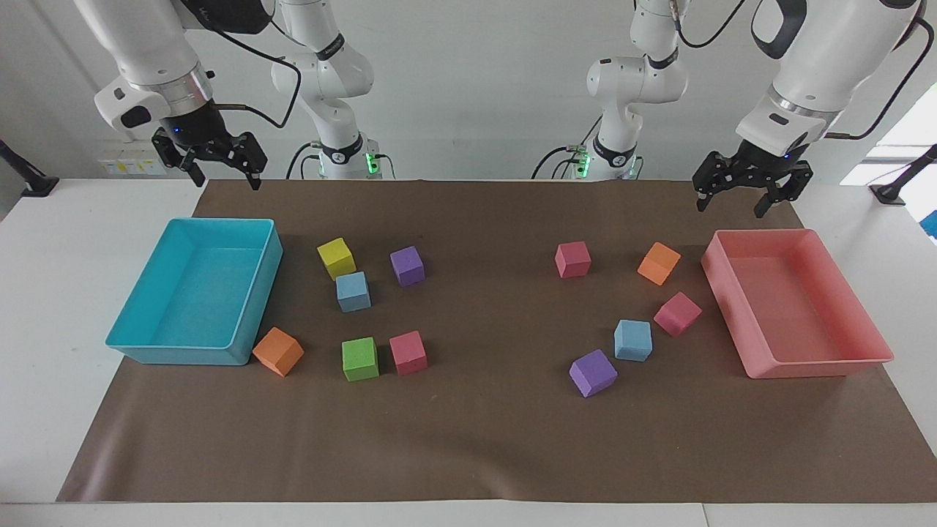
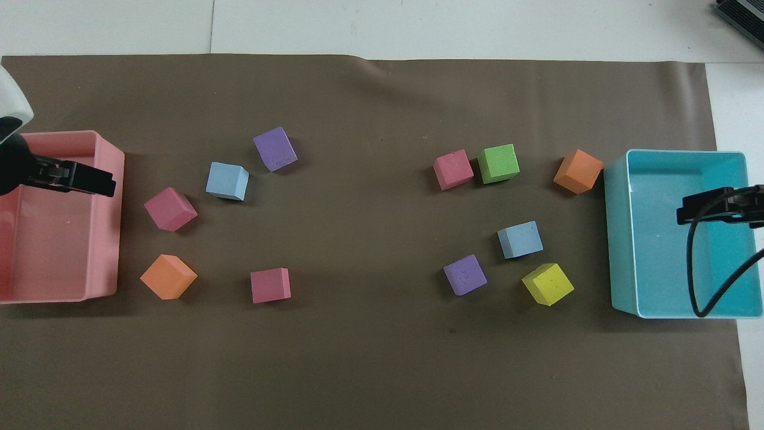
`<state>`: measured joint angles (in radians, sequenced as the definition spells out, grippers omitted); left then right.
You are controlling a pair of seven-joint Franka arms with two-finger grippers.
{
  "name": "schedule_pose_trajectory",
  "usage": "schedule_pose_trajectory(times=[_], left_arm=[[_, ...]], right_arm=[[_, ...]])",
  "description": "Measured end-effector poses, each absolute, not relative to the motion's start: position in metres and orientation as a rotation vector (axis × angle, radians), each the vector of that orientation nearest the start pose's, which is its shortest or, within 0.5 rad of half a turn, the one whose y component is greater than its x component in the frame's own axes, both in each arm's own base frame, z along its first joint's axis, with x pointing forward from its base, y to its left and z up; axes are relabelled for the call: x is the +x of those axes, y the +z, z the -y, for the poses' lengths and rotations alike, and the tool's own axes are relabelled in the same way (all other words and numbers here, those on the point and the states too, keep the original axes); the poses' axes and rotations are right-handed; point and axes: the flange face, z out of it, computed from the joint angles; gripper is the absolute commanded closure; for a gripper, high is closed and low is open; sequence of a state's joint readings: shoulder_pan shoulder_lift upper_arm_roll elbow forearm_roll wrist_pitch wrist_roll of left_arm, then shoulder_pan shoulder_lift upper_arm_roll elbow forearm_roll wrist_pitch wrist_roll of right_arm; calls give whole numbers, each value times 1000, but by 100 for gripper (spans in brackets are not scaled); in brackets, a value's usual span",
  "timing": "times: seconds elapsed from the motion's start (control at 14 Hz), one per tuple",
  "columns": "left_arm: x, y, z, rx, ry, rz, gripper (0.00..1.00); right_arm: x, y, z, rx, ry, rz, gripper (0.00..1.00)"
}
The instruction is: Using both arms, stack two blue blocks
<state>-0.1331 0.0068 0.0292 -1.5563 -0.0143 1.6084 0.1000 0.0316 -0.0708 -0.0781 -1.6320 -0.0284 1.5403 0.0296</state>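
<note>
Both claws hang open and empty: the left claw [image 1: 749,193] above the pink tray's [image 1: 875,344] robot-side edge, the right claw [image 1: 217,167] above the cyan tray [image 1: 267,271]. One blue block [image 1: 353,290] sits just beside a yellow cube [image 1: 336,258]; the other blue block [image 1: 632,339] lies between a purple cube [image 1: 593,372] and a pink cube [image 1: 677,313].

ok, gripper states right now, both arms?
Left gripper: open, empty, raised over the pink tray.
Right gripper: open, empty, raised over the blue tray.
</note>
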Motion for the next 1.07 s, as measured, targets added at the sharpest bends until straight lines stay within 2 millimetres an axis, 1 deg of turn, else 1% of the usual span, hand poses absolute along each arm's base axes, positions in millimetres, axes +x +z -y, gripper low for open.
schedule_pose_trajectory(times=[0.86,1.0,1.07], left_arm=[[558,631,60,-3139,-71,-321,0],[558,631,60,-3139,-71,-321,0],[558,631,60,-3139,-71,-321,0]], right_arm=[[528,629,26,-3157,40,-112,0],[529,624,20,-3135,46,-102,0],[534,617,15,-3129,14,-88,0]])
